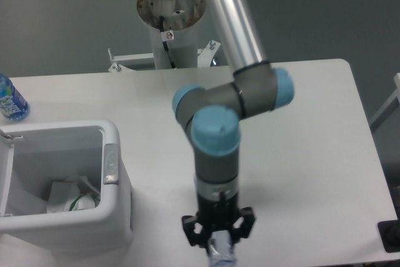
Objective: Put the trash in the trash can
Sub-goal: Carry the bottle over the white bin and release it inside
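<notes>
The white trash can (116,173) stands open at the left front of the table, with the crumpled whitish wrapper with a green tag (70,199) lying inside it. My gripper (218,242) hangs raised near the table's front edge, right of the can, pointing down. It is shut on the crushed clear plastic bottle (220,253), whose lower part runs out of the bottom of the view.
An uncrushed bottle with a blue label (10,99) stands at the far left edge of the table (312,154). The can's hinged lid (5,173) stands open on its left side. The arm's base post (169,29) rises behind the table.
</notes>
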